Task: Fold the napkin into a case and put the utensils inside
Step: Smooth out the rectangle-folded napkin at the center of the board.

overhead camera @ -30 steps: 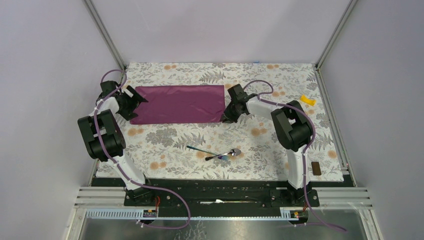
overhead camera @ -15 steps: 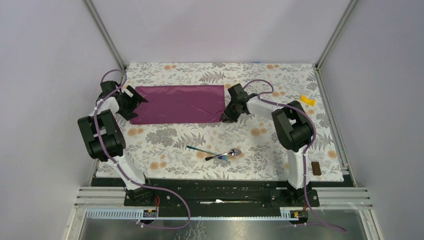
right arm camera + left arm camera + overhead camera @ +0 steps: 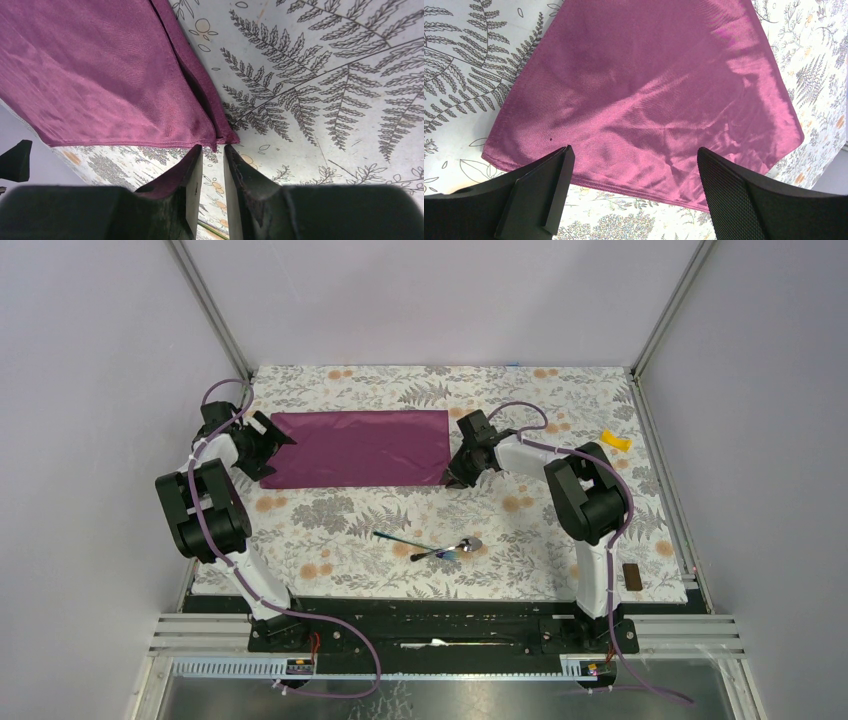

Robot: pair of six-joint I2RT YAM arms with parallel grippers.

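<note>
We see the napkin (image 3: 360, 448) lying flat as a long rectangle across the far half of the floral tablecloth (image 3: 340, 520), its long edges running left to right. The left gripper (image 3: 272, 455) sits at its left short edge and the right gripper (image 3: 450, 475) at its near right corner.

In the left wrist view the left gripper (image 3: 634, 155) has its fingers spread wide, one to each side above the near left part of the napkin (image 3: 644, 100), touching nothing we can see. In the right wrist view the right gripper (image 3: 212, 148) shows only a narrow gap between its fingers. Tablecloth shows through that gap, and the corner of the napkin (image 3: 100, 75) lies just beyond the tips, not between them. At that edge we make out two layers, the lower one sticking out a little past the upper.

Bare tablecloth lies between the napkin's near edge and the utensils. The spoon (image 3: 460, 547) and the bluish-handled piece (image 3: 400, 539) lie near the middle front, touching or crossing. A yellow piece (image 3: 616, 441) lies by the right edge and a brown block (image 3: 631, 577) at the near right corner, both well apart from the napkin.

The left gripper covers the napkin's left edge from above. The head of the bluish-handled piece is too small to make out.
</note>
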